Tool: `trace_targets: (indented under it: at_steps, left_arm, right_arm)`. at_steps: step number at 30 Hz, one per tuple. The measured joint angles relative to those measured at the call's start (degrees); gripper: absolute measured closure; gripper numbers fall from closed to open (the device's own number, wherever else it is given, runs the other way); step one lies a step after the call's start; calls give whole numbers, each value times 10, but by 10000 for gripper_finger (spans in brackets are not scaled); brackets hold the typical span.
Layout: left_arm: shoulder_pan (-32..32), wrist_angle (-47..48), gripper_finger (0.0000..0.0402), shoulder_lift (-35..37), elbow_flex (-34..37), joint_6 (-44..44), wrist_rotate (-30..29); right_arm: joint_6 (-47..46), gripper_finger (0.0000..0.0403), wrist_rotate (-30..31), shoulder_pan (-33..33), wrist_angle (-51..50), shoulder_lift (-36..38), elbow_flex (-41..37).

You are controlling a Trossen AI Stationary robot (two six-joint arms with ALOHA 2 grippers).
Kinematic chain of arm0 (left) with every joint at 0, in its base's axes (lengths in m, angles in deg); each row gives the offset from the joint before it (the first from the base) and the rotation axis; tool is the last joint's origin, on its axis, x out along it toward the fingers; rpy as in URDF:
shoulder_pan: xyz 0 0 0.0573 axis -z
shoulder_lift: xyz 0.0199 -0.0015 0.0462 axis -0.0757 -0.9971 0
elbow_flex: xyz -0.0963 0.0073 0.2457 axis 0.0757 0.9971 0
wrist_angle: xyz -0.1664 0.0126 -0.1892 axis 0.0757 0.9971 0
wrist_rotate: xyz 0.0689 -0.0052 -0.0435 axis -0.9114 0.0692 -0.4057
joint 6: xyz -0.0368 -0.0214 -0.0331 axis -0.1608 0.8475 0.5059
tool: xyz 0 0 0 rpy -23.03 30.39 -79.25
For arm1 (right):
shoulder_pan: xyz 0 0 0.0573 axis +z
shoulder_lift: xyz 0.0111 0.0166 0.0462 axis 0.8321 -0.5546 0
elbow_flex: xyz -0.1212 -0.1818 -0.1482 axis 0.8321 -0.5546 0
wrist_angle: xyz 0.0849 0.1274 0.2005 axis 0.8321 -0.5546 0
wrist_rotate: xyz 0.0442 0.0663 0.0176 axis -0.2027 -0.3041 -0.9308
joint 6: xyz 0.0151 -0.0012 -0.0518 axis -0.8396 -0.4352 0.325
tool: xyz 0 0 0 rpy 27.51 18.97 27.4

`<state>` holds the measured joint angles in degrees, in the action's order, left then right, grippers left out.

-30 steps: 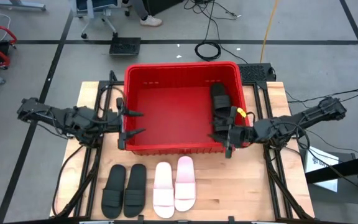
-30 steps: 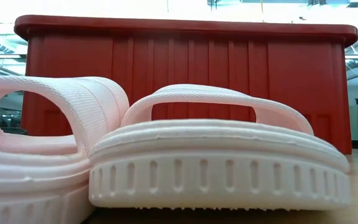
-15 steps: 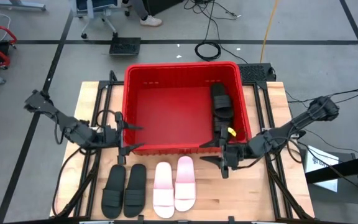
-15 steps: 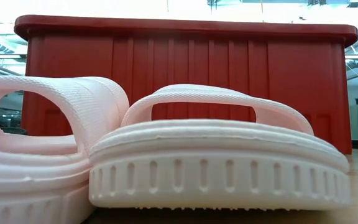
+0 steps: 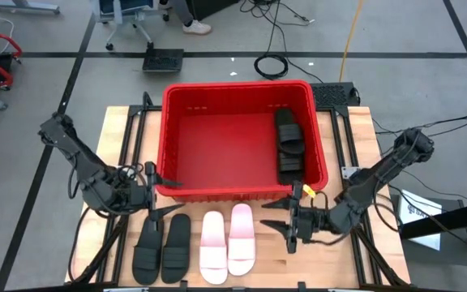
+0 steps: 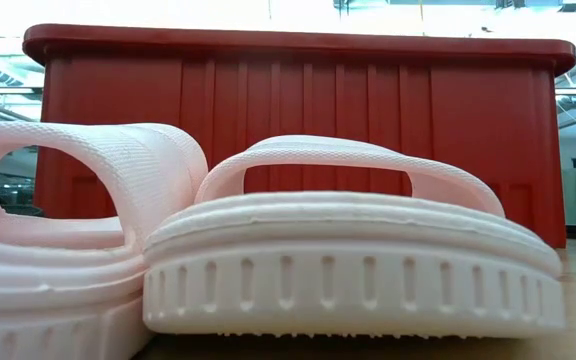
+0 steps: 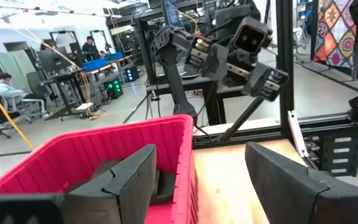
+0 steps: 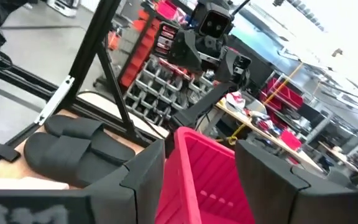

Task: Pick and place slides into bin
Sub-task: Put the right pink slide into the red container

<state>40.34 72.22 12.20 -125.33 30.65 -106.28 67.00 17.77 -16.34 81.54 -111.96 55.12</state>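
Slides: two black open-toe sandals [image 5: 289,141] lie inside the red lattice plastic bin [image 5: 186,93]; two black [image 5: 162,246] and two pale pink ones [image 5: 228,242] sit on the wooden counter [image 5: 363,130] nearer. Left claw [image 5: 157,197] and right claw [image 5: 281,227] hover open, empty.

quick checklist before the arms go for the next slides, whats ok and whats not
1. Right gripper open and empty, beside the white slides: ok.
2. Left gripper open and empty, above the black slides on the table: ok.
3. Four slides lie flat in a row on the table in front of the bin, none stacked: ok.
4. Bin has room; two black slides sit along its right wall, rest of the floor bare: ok.
5. Task complete: not ok, four slides still outside.
6. Grip point on a strap: cannot tell, neither gripper is lined up over one yet.
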Motion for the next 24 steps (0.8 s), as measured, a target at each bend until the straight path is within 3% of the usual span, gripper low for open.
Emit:
trace_targets:
  at_steps: [13,24]
  left_arm:
    - [32,-6,149,-27,0,50,-2]
    - [70,-7,149,-26,0,61,-2]
  right_arm:
    - [-29,218,104,37,-107,-158,168]
    - [-132,218,104,35,-182,-202,214]
